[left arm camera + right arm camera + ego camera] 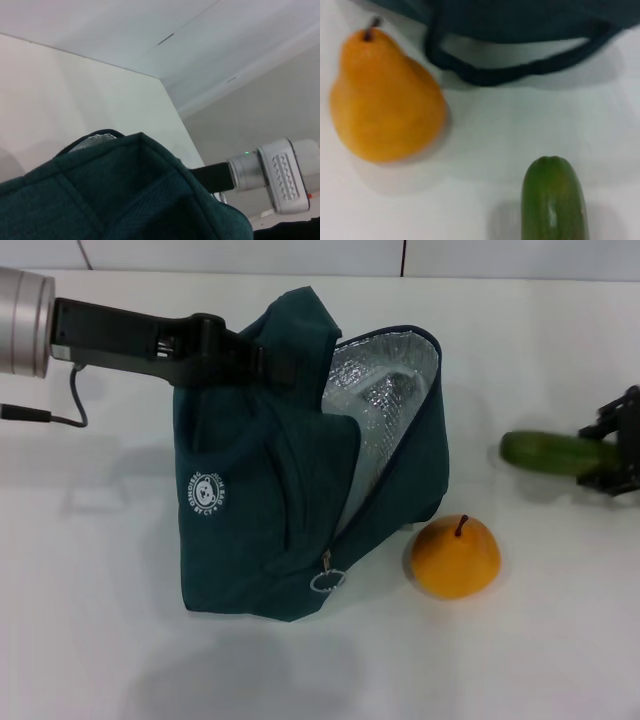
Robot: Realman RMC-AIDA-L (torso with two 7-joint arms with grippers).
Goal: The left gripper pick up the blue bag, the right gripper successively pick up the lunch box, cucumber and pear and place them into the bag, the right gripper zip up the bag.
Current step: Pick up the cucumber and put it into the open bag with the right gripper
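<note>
Head view, near to far: the pear (pixel 456 558) sits on the white table (pixel 90 640) at about 4 o'clock from the blue bag (pixel 270 510), just beside its lower corner, stem pointing away from the robot. The bag stands upright at centre, its zipper ring-pull (pixel 328 580) hanging at the near edge and the round white logo (pixel 206 494) facing 9 o'clock; the mouth gapes open, showing the silver foil lining (pixel 385 390). At 3 o'clock from the bag, well apart from it, the cucumber (pixel 556 453) lies crosswise with its far end pinched between the fingers of the right gripper (pixel 612 455) at the picture's edge. Farthest back, the left gripper (pixel 250 360) reaches in from 9 o'clock and is clamped on the bag's top fabric at its upper left. The lunch box cannot be seen in any view. In the right wrist view the pear (pixel 385 100) and the cucumber tip (pixel 552 197) lie apart, one bag handle (pixel 520 70) looped beyond them.
</note>
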